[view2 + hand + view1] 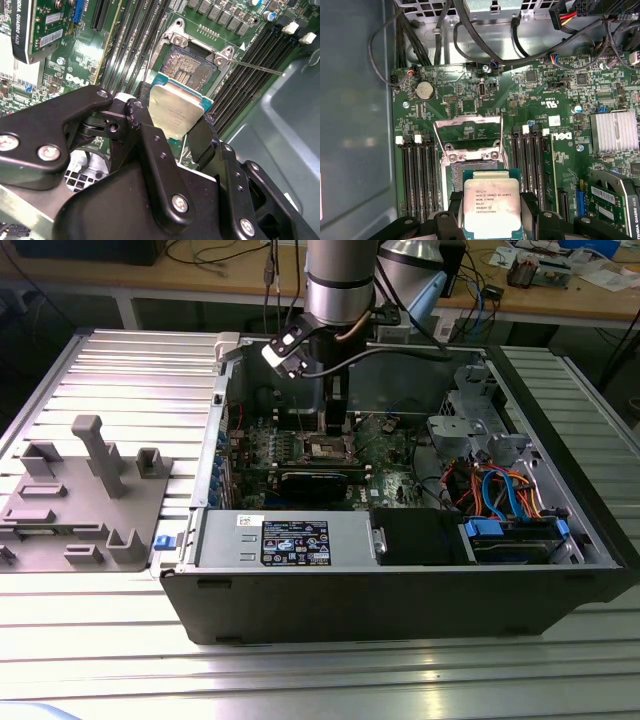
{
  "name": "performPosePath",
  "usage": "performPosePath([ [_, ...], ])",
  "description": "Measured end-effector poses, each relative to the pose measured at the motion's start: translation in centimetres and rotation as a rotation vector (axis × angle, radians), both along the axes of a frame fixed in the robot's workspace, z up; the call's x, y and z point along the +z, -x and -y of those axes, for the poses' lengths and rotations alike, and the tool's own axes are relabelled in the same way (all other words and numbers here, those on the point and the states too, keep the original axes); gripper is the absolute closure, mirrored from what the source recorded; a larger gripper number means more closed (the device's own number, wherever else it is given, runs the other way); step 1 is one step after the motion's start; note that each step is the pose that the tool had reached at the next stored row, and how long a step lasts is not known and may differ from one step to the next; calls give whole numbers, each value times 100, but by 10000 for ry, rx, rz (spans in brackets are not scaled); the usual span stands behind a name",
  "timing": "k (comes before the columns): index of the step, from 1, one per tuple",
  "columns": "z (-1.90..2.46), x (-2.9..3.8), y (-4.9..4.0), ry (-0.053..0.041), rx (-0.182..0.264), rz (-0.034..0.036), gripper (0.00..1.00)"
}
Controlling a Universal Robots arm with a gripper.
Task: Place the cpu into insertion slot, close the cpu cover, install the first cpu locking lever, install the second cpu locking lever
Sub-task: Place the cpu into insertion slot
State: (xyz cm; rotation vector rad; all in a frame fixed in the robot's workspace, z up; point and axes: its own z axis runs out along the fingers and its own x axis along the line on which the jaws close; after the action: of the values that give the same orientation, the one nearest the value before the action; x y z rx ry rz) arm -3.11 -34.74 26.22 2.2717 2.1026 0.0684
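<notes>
Gripped with the black metal two-fingered gripper [174, 116] a small flat square cpu [491, 202] with a silver-grey lid, fingers [150, 140] pressed narrow against two opposite edges of the chip, lid facing up. Hung, in the exterior view, at the end of the grey arm inside an open black computer case [400, 590], directly over the green circuit board [560, 135]. Held the cpu low over the board at the near edge of the small square insertion slot [191, 65], with the slot's dark field of contacts bare just beyond the fingertips in both wrist views. Could not tell whether the chip's leading edge touched the slot's silvery rim. Found the thin square silvery cpu cover [468, 120] swung up and open on the far side of the slot from the gripper, with green board visible through its window. Saw a thin metal locking lever [255, 67] jutting out from one corner of the slot, clear of the cover and slanting over the neighbouring slots. Counted long narrow black memory slots [417, 170] in rows on both sides of the gripper, running alongside the fingers. Passed a black graphics card [20, 30] off to one side of the gripper, beyond the memory slots. Left well apart from the gripper, outside the case towards the exterior view's left, a grey plastic fixture [90, 490] standing on the ribbed grey metal table [100, 660].
</notes>
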Motion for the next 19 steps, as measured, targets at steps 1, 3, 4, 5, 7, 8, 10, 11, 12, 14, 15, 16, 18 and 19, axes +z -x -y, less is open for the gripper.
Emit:
performPosePath([
  [1,0,-1,1,1,1,0,46],
  [3,0,-3,3,2,2,-1,46],
  [4,0,-5,5,1,1,0,46],
  [5,0,-6,5,2,1,0,46],
  [7,0,-11,5,1,0,-1,46],
  [8,0,-12,5,1,0,0,46],
  [10,0,-15,5,1,0,0,46],
  [11,0,-16,5,1,0,0,46],
  [12,0,-34,5,1,0,0,46],
  [14,0,-51,5,1,0,0,46],
  [15,0,-52,5,1,0,-1,46],
  [16,0,-55,5,1,1,0,46],
  [18,0,-57,5,0,1,0,46],
  [19,0,-60,5,1,1,0,46],
])
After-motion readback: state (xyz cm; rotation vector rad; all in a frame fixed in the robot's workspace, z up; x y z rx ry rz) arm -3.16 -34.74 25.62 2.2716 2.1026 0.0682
